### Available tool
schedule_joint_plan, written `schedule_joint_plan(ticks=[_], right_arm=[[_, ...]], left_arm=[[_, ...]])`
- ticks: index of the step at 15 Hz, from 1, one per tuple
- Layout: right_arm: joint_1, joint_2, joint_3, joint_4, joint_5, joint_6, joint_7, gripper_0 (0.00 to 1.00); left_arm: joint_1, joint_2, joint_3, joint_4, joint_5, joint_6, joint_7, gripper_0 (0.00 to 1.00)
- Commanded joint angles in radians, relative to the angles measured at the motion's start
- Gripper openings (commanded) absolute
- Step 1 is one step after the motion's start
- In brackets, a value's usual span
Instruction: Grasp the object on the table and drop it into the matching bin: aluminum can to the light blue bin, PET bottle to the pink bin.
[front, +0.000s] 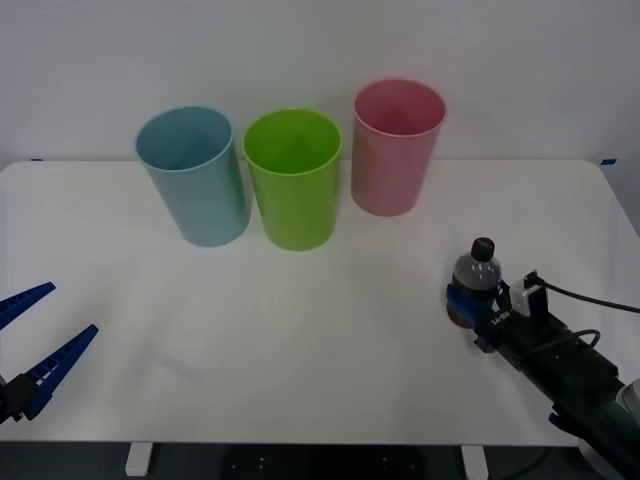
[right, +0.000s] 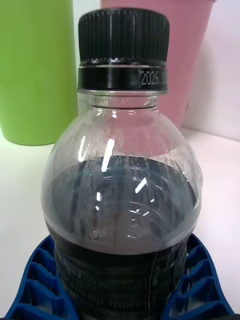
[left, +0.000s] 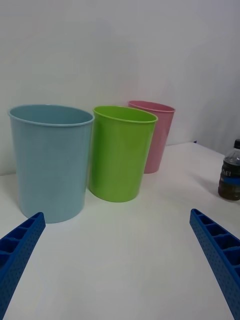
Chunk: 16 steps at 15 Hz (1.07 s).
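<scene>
On the right side of the table (front: 330, 330), about midway between its front and back edges, the PET bottle (front: 476, 283) stands upright with the right gripper (front: 470, 305) around its lower body. The wrist view shows the blue ribbed fingers (right: 35, 285) flanking the bottle's base on both sides, low beneath the rounded shoulders and the dark liquid line, and they look clenched on it, though contact at the pads is partly hidden by the bottle itself. The hold sits well below the black cap (right: 123, 35), so the main risk I see is the bottle tipping or pivoting in the jaws once it is lifted, since most of its height and its sloshing contents stand above the grip; the smooth curved plastic could also slip if the squeeze is light. A second hazard is the route: the pink bin (front: 397, 148) stands well behind, close beside the lime green bin (front: 293, 180), so a carry that is too low could strike a rim, or a release off-centre could land in the wrong bin. The right arm reaches in low from the front right corner, roughly level with the tabletop. The left gripper (front: 32, 345) hovers at the front left edge, fingers spread wide and holding nothing, well apart from the light blue bin (front: 195, 176).
</scene>
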Motion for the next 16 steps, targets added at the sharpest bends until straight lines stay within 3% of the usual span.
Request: schedule_joint_plan(ticks=[1,16], right_arm=[[0.004,0.000,0.000,-0.031,0.000,0.006,-0.020,0.00],[0.063,-0.070,0.001,-0.449,0.040,0.027,-0.607,0.00]], left_arm=[[0.000,0.000,0.000,0.000,0.000,0.000,0.000,1.00],[0.000,0.000,0.000,0.000,0.000,0.000,0.000,1.00]])
